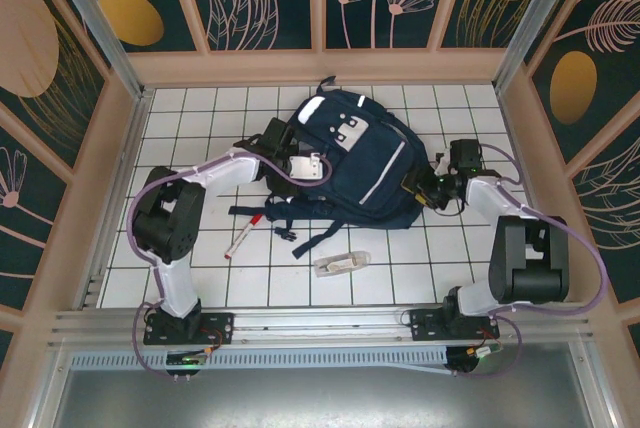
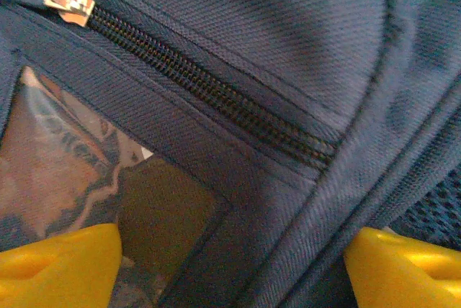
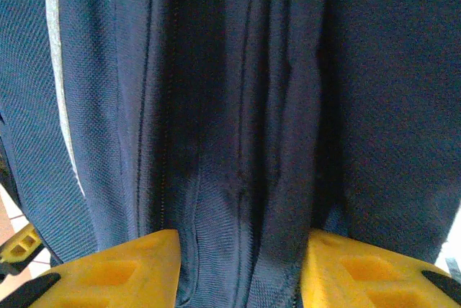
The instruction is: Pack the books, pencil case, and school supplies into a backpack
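Top view bright, even, sharp; soft shadows. Wrist views dim, grainy; backpack (image 2: 288,49) beyond left pincer (image 2: 230,279) slightly blurred.

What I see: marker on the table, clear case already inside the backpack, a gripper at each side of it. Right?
No: the clear case is outside the backpack, on the table nearer the arm bases, as the top view shows. The marker is on the table; the left gripper and right gripper flank the bag.

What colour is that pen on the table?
The marker pen is white with red ends; top external view.
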